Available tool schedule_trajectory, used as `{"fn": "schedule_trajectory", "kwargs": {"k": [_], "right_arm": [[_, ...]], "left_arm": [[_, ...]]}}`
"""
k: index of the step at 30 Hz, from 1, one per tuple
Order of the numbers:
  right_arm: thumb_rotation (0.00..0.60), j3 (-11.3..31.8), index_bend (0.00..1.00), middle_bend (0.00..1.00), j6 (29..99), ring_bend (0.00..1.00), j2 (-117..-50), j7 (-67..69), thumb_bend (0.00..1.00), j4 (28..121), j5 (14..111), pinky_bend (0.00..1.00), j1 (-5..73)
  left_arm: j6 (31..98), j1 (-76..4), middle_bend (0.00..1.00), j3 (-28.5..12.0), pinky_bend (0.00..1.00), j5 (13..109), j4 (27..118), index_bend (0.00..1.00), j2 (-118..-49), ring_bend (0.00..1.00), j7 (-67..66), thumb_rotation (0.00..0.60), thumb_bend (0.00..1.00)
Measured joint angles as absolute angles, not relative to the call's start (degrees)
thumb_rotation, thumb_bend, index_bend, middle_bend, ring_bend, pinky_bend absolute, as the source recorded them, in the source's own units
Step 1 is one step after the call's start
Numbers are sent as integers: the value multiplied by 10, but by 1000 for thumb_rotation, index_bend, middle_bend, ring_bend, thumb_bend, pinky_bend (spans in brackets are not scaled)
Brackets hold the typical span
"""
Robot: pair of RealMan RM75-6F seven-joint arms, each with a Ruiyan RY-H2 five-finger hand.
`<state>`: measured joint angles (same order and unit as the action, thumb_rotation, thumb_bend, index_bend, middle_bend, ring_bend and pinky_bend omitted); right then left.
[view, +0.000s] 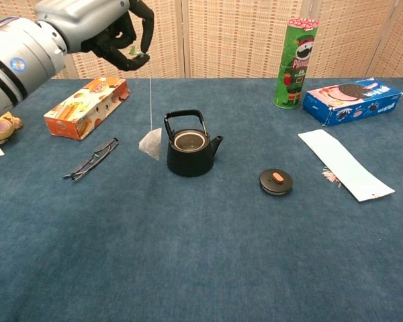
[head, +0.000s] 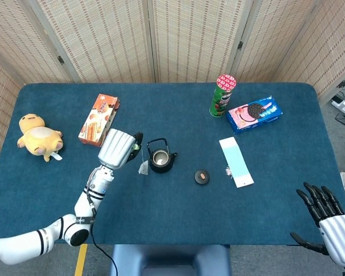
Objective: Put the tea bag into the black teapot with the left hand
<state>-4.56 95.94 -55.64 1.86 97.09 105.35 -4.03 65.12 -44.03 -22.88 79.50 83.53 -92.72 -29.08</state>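
Tea bag (view: 150, 143) hangs seemingly just left of teapot (view: 190, 152), lid (view: 276, 182) right

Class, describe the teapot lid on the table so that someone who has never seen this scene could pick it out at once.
Start at the black teapot near the middle of the blue table. Just to the side its spout points to, before the long white card, lies the lid. It is the only small flat black disc, with an orange knob on top.
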Motion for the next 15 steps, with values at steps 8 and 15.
{"fn": "schedule_trajectory", "kwargs": {"k": [8,15], "right_arm": [[490,-37,0,0,964,0,-550,40,206,969,1030,0,-40],[490,-33,0,0,967,0,-547,52,206,966,1019,0,-40]], "left_arm": [[630,-478,1000,-230,1000,774,792,629,-944,1000,-273,600,469],[630,-500,1000,-230,1000,763,783,631,-945,1000,-273,600,469]]}}
